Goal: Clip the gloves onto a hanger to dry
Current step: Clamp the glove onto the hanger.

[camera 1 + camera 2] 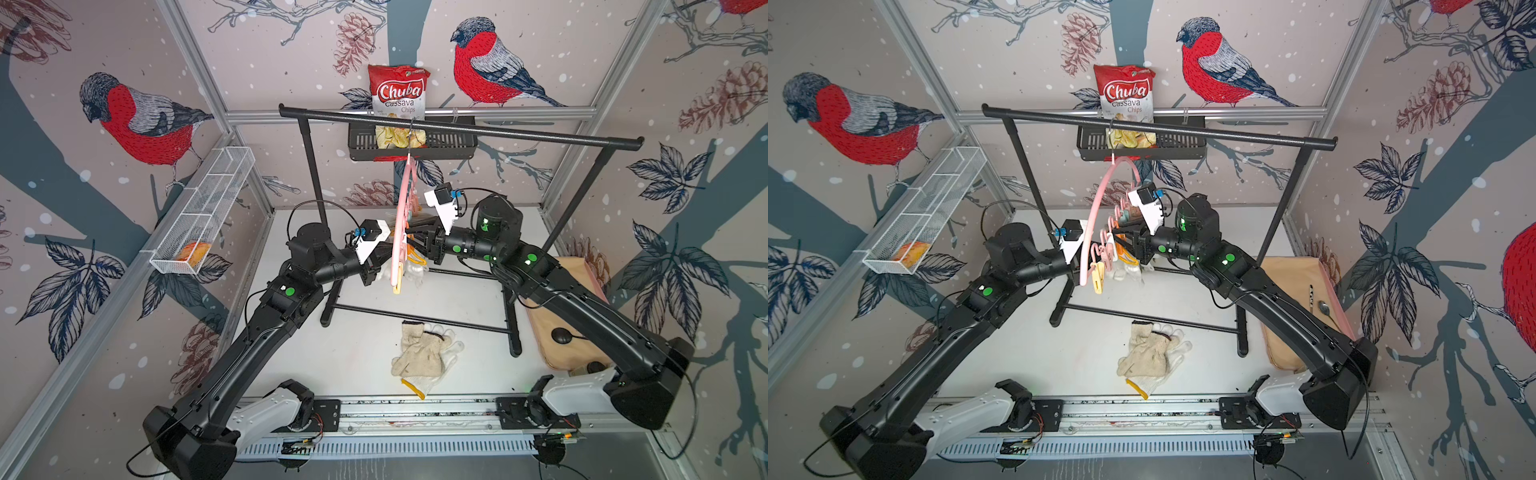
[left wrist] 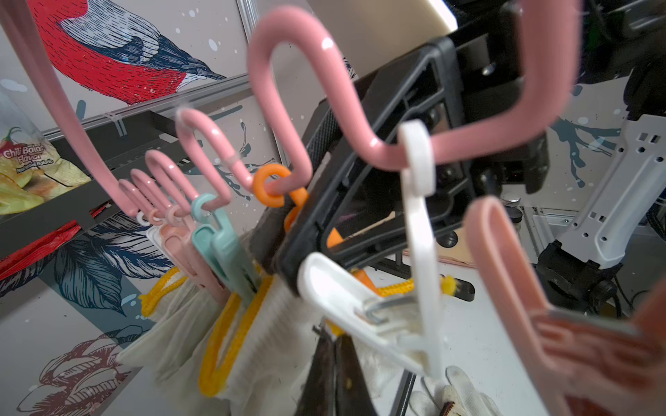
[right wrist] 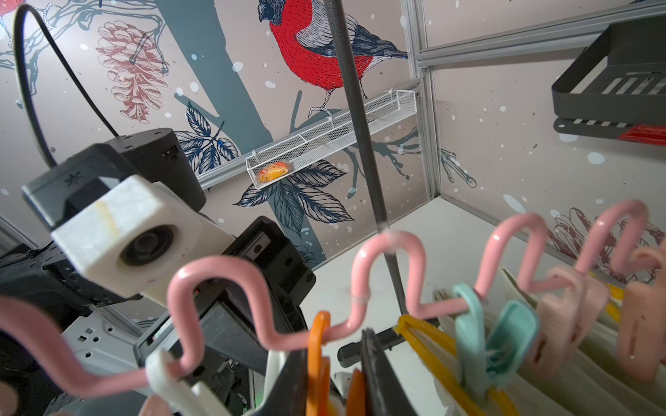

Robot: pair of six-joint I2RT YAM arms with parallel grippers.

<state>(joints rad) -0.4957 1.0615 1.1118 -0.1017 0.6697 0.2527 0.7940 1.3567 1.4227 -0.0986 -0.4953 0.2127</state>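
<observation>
At the left, the left hand sits just under the pegs with its jaws pressed fully together. White knitted fabric lies right against its dark fingers, but whether any of it is pinched I cannot tell. Just beside it hangs the thin pink arched plastic hanger, hooked over the top rail of the black metal garment rack and seen nearly edge-on in a top view. Pastel pegs hang along its wavy lower bar — a teal peg grips a white knitted glove with yellow cuff edging, and beside it come an orange peg and a white peg. The right hand meets the hanger from its other side, jaws narrowed onto the orange peg. Toward the front of the white surface, a loose pile of cream work gloves lies well apart from both hands.
</observation>
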